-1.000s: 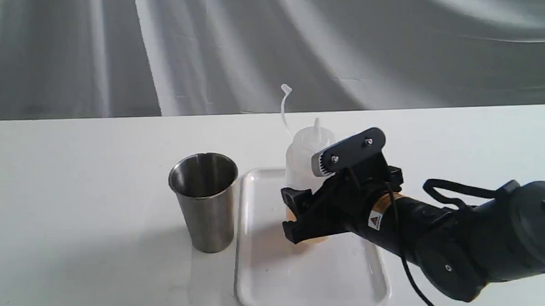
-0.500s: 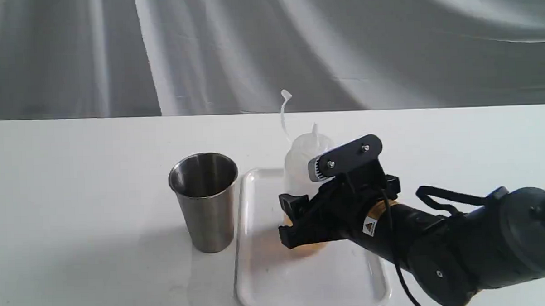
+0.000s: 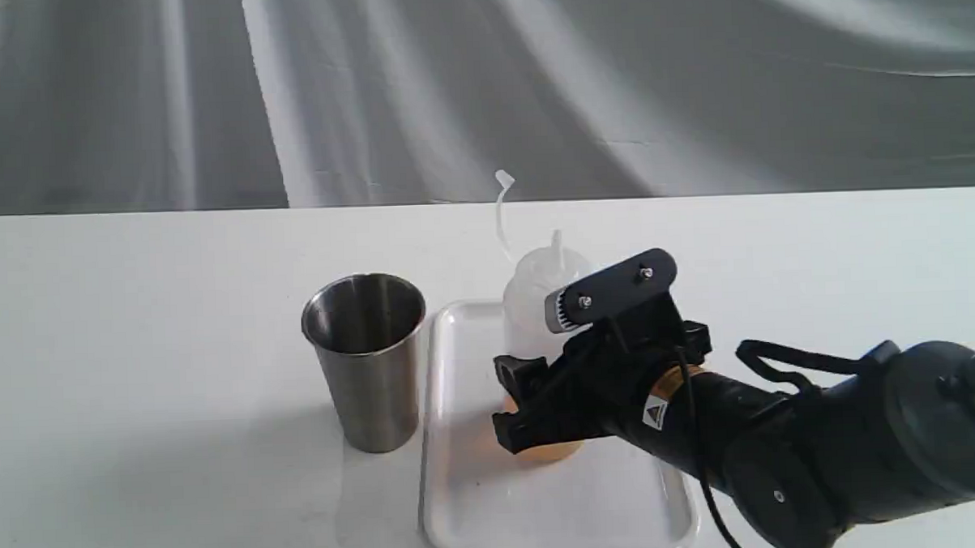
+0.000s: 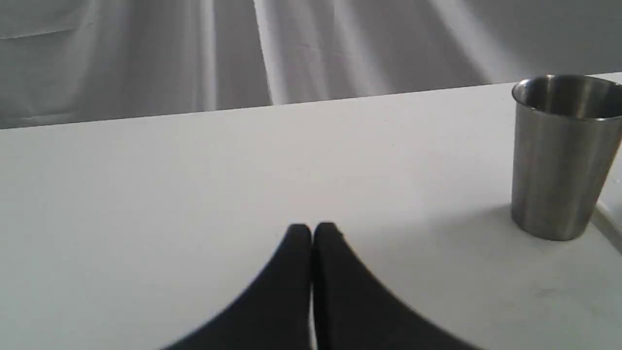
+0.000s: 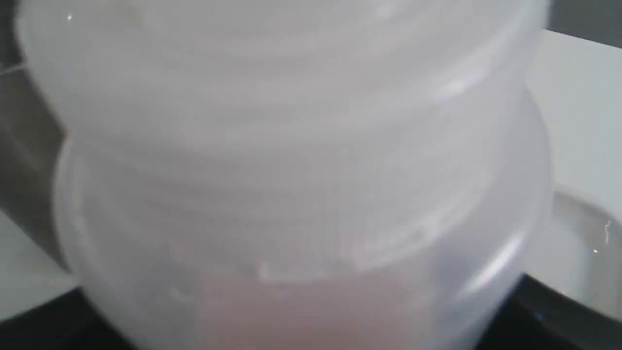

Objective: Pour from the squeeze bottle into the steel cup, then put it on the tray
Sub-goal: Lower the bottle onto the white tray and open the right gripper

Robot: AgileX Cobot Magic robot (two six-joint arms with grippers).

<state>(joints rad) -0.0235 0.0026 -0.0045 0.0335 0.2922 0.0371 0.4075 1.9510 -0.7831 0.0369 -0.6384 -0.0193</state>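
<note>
Gripper, 1 bottle, 1 cup, 1 tray

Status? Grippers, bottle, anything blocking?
Left gripper shut, over table. Right gripper shut on squeeze bottle, upright at tray, touchdown unclear. Steel cup beside tray, apart. Nothing in the way.

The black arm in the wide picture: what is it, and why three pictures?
It is one of a robot's two arms. The wide picture comes from a separate camera; the other two from cameras on the wrists. On the white table sit a steel cup and a white tray. The right gripper holds the bottle upright, on or just above the tray; that bottle fills its wrist picture. The left gripper, shut and empty, hangs over the table near the cup.
</note>
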